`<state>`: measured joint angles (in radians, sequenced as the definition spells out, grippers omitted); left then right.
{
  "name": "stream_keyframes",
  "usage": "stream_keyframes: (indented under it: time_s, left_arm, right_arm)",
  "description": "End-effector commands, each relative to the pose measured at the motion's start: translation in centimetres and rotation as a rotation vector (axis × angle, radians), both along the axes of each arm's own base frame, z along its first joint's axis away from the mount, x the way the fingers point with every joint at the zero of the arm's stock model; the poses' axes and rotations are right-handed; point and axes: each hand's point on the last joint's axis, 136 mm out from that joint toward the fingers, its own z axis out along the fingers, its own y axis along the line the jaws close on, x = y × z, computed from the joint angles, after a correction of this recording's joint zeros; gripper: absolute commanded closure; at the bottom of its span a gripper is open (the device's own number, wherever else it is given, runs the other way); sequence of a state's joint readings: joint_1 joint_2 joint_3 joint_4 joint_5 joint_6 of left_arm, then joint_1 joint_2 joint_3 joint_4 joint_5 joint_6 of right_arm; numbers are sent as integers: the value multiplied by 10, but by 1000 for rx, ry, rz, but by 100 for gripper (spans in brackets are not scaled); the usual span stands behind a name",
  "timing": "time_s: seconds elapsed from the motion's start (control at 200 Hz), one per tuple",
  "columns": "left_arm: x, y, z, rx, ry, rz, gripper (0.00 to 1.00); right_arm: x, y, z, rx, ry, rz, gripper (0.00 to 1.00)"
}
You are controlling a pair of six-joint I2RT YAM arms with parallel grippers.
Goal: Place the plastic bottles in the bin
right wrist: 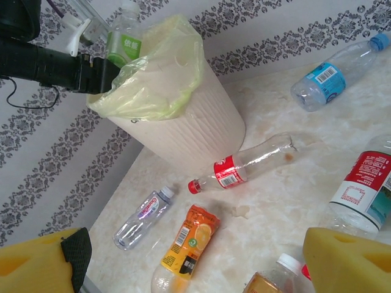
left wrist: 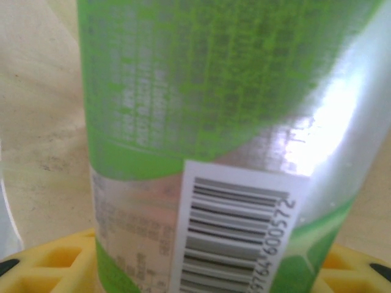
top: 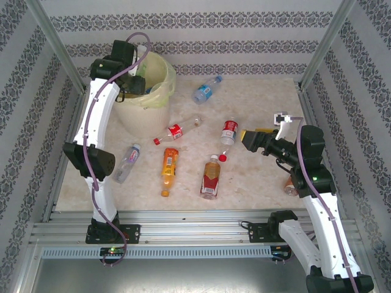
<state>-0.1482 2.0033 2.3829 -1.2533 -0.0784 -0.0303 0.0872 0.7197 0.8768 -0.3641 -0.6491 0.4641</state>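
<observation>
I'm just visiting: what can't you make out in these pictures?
- Inside of the bin: top view, the left arm and bag rim cover most of it.
- Green-label bottle: left wrist view, top and bottom cut off by the frame, small print blurred.
- Orange bottle by the right arm: top view, the arm hides most of it.

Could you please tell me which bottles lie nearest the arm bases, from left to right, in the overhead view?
Small clear bottle → orange bottle → amber bottle with a red label → partly hidden orange-brown bottle.
</observation>
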Motion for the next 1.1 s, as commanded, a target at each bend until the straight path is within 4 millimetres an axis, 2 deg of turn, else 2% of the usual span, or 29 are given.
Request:
stream_keyframes:
  time_s: [0.0, 0.075, 0.335, 0.525, 0.595, 0.644, 0.759, 0.824, 0.939, 1.064, 1.094]
  left_arm:
    - [-6, 4, 1, -22, 23, 22, 38]
    - [-7, 4, 0, -28, 26, 26, 32]
    - [-8, 3, 12, -51, -2, 28, 21]
    - [-6, -14, 36, -149, -79, -15, 16]
    - [-6, -24, 50, -198, -122, -47, 14]
    - [-7, -30, 61, -223, -158, -63, 10]
    - [-11, -50, 88, -302, -245, -134, 3]
    - [-17, -68, 98, -359, -277, -198, 0]
    - [-33, -102, 106, -391, -303, -306, 0]
    - [-61, -144, 119, -439, -347, -452, 0]
    - [-67, -155, 115, -456, -341, -488, 0]
  right_arm:
    - [1, -3, -1, -15, -14, -13, 10]
    - [1, -3, -1, -16, -11, -14, 10]
    - [2, -5, -4, -22, 1, -30, 10]
    - [6, -12, -12, -33, 35, -77, 11]
    - [10, -20, -22, -54, 75, -131, 11]
    - [14, -29, -31, -78, 119, -187, 11]
    - [20, -48, -56, -127, 221, -296, 10]
    - [21, -59, -70, -148, 268, -352, 9]
    - [20, -84, -96, -197, 360, -482, 7]
    - [13, -121, -124, -311, 464, -654, 2]
    - [11, -127, -129, -336, 485, -683, 2]
